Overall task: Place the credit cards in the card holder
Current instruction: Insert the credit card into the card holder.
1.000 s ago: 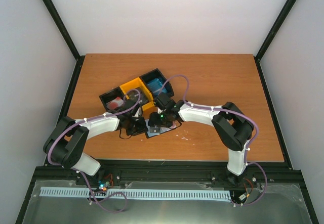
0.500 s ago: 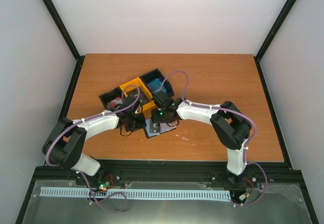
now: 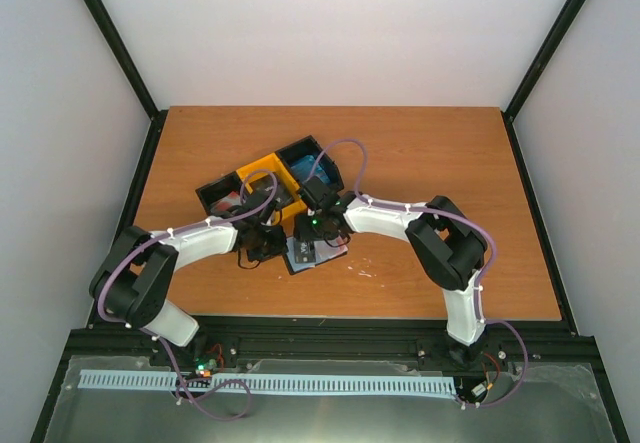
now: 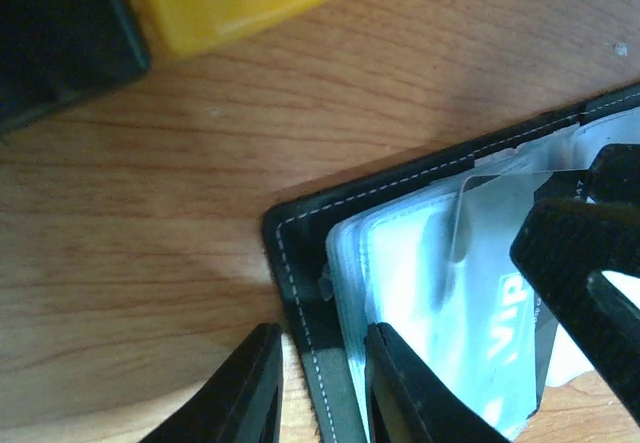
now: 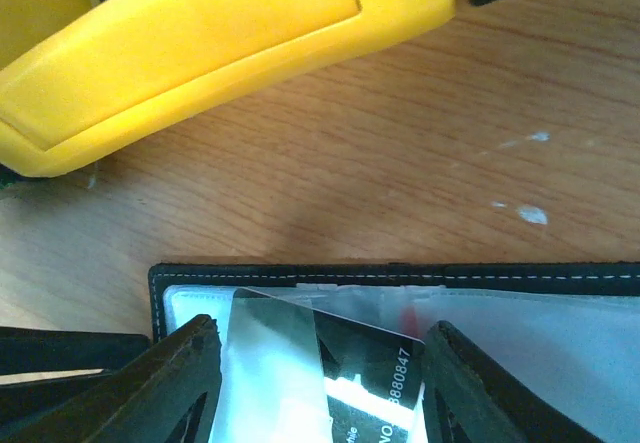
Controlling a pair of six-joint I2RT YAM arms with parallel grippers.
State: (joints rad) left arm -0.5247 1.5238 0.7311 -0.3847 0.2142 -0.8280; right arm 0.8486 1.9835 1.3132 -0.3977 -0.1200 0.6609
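The card holder [image 3: 308, 255] lies open on the table in front of the tray, its pale pockets up. My left gripper [image 3: 266, 242] is at its left end. In the left wrist view the left gripper [image 4: 320, 388] is closed narrowly over the holder's black stitched edge [image 4: 300, 263]. My right gripper [image 3: 316, 231] is over the holder. In the right wrist view the right gripper [image 5: 322, 363] is shut on a dark credit card [image 5: 370, 373], whose top edge lies on the clear pockets [image 5: 540, 323]. A red-and-white card [image 3: 231, 204] and blue cards [image 3: 310, 169] lie in the tray.
The black-and-yellow three-compartment tray [image 3: 264, 175] stands right behind the holder; its yellow wall [image 5: 200, 43] is close in front of the right gripper. The right gripper's black body [image 4: 590, 263] reaches over the pockets in the left wrist view. Table edges lie far off.
Both grippers have shifted slightly forward, and more of the open card holder shows in front of them. The right gripper still holds the dark card.
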